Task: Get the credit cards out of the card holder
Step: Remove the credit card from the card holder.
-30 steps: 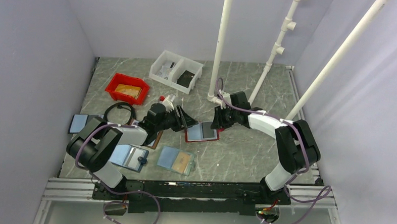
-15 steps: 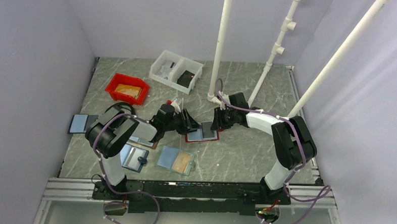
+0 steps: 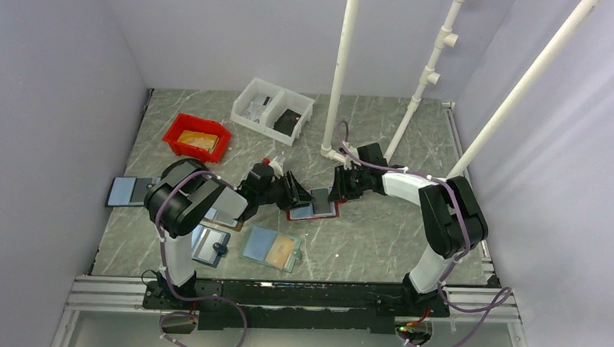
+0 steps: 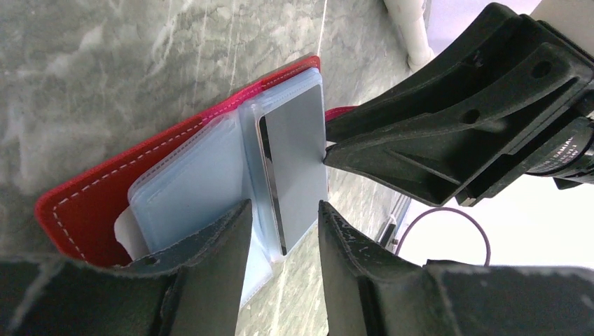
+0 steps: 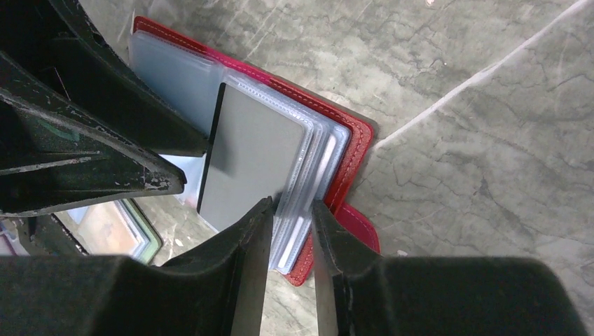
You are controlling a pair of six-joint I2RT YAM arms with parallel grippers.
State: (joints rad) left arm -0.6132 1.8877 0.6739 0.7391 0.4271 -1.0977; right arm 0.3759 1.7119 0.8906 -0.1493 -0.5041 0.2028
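The left gripper (image 3: 293,189) has been carried toward three o'clock, up to the card holder's (image 3: 323,205) nine o'clock edge; the left arm's elbow (image 3: 184,203) has been swung the same way.

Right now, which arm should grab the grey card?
Left, probably: the left gripper straddles the end of the grey card, while the right gripper sits over the sleeves of the red holder.

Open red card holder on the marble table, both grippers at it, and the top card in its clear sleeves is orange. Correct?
Not orange. The thin rectangular card on top in the clear plastic sleeves of the red folding card holder is plain grey, as both wrist views show. The rest stands.
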